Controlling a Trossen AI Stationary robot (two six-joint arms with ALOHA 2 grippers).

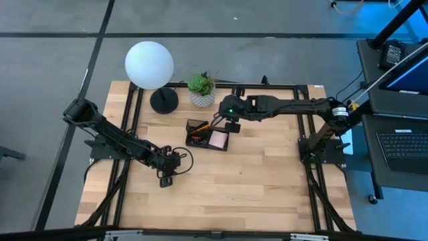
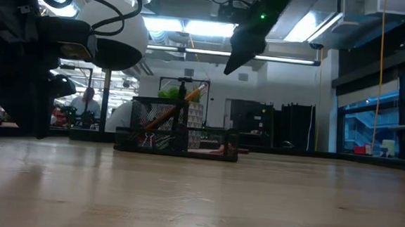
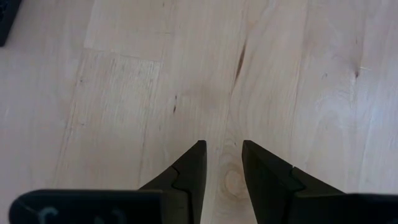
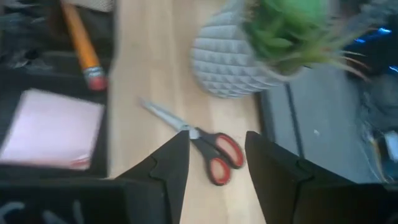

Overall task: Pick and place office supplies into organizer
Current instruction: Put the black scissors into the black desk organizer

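Organizer [image 1: 207, 136] as the landmark: black mesh tray near the middle of the wooden table [image 1: 267, 187], on the side toward the potted plant [image 1: 201, 89] and the lamp base [image 1: 164, 100] with its white globe [image 1: 149, 64].

Inside the organizer: pink sticky-note pad [image 4: 53, 127] lying flat in the low open compartment, orange pencil [image 4: 82, 43] leaning up out of the taller section with its eraser end over the tray edge. Seen from table height, pencil [image 2: 175, 106] slanting above the mesh wall, small red items low in the tray, too small to tell apart.

Just beside the organizer, on the plant side: red-handled scissors [image 4: 202, 147] flat on the bare wood, closed, blades pointing toward the tray, handles away from it, near the foot of the ribbed white pot. Not touching tray or pot.

Right gripper [image 4: 216, 163] raised above the table just beside the organizer, directly over the scissors, fingers spread, nothing between them, handles showing in the gap. In the low view, hanging well above the tray's top [image 2: 235, 59].

Left gripper [image 3: 222, 167] well apart from the organizer, toward the table's front and left, low over bare wood, fingers slightly parted, holding nothing. Same gripper in the overhead view [image 1: 167, 177].
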